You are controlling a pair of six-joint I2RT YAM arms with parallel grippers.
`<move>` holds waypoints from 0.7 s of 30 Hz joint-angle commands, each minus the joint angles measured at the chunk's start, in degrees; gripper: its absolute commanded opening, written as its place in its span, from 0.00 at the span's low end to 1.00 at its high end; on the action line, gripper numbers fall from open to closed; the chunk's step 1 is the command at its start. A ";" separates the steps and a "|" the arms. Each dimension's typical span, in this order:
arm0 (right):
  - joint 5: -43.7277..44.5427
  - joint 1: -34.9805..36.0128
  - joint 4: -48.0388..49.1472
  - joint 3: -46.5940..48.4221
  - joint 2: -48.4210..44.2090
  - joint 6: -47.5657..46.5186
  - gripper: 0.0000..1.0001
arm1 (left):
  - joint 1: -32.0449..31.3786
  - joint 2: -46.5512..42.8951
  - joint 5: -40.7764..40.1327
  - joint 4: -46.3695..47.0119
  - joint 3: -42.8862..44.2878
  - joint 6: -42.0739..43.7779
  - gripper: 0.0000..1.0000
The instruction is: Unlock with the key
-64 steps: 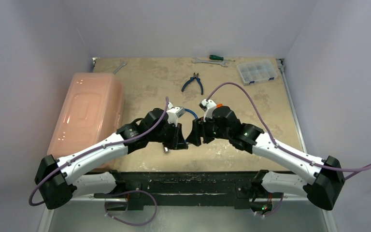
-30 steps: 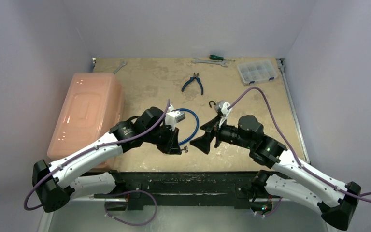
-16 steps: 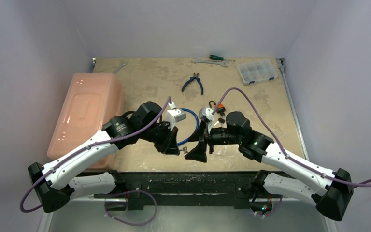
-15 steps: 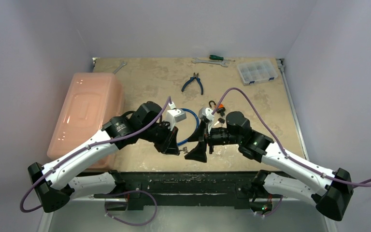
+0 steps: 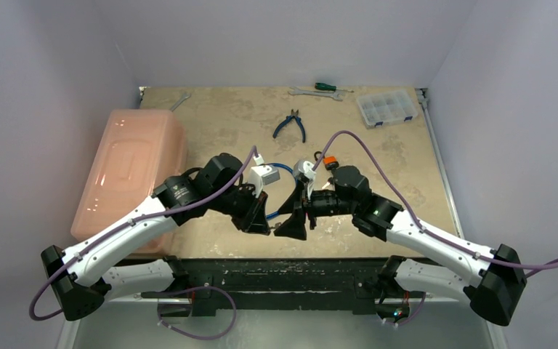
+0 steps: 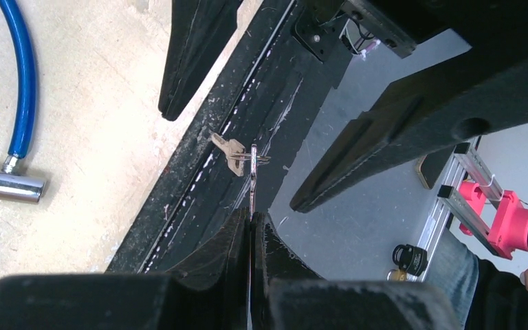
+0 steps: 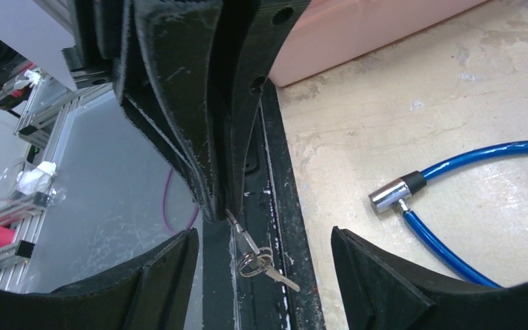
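My left gripper [image 5: 262, 226] is shut on a thin silver key [image 6: 252, 180], held above the table's near edge. A ring [image 7: 254, 262] with a second key [image 7: 282, 278] hangs from it. My right gripper [image 5: 293, 224] is open and faces the left one. Its fingers [image 6: 191, 58] stand on either side of the hanging keys without touching them, as the right wrist view [image 7: 265, 235] shows. The blue cable lock [image 5: 285, 170] lies on the table behind both grippers. Its chrome end [image 7: 391, 195] shows in the right wrist view and in the left wrist view [image 6: 7, 184].
A pink plastic box [image 5: 131, 163] stands at the left. Blue-handled pliers [image 5: 290, 125], a clear parts organiser [image 5: 386, 107], a wrench [image 5: 312, 92], a green screwdriver [image 5: 325, 86] and another wrench [image 5: 178, 102] lie at the back. A black rail [image 5: 276, 265] runs along the near edge.
My right arm has swung left, bringing its open jaws up to the keys held in the left gripper. The left gripper has risen and shifted a little, shut on the key.
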 commanded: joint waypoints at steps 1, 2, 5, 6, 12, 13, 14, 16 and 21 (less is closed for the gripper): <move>-0.33 0.01 3.03 0.34 0.86 0.26 0.75 | 0.08 -1.68 1.79 2.92 -0.71 -1.00 0.00; -0.40 0.01 3.03 0.30 0.99 0.26 0.72 | 0.08 -1.77 1.87 3.11 -0.80 -1.18 0.00; -1.05 0.01 3.14 0.41 1.33 0.35 0.64 | 0.06 -1.86 2.05 3.60 -1.38 -1.35 0.00; -1.23 0.01 3.06 0.43 1.39 0.31 0.61 | 0.07 -1.89 2.01 3.67 -1.50 -1.36 0.00; -2.56 0.01 1.67 0.35 1.00 -0.41 0.55 | 0.08 -2.31 2.22 3.72 -1.88 -1.46 0.00; -3.22 0.01 1.68 0.22 0.93 -0.44 0.54 | 0.08 -2.41 2.14 3.70 -1.79 -1.46 0.00; -3.87 0.01 1.78 0.10 0.84 -0.39 0.54 | 0.08 -2.43 2.18 3.77 -1.79 -1.46 0.00; -5.18 0.01 1.91 0.02 0.84 -0.27 0.57 | 0.07 -2.42 2.29 3.95 -1.68 -1.50 0.00; -6.23 0.01 1.85 0.15 1.08 -0.39 0.68 | 0.08 -2.43 2.64 4.11 -1.64 -1.58 0.00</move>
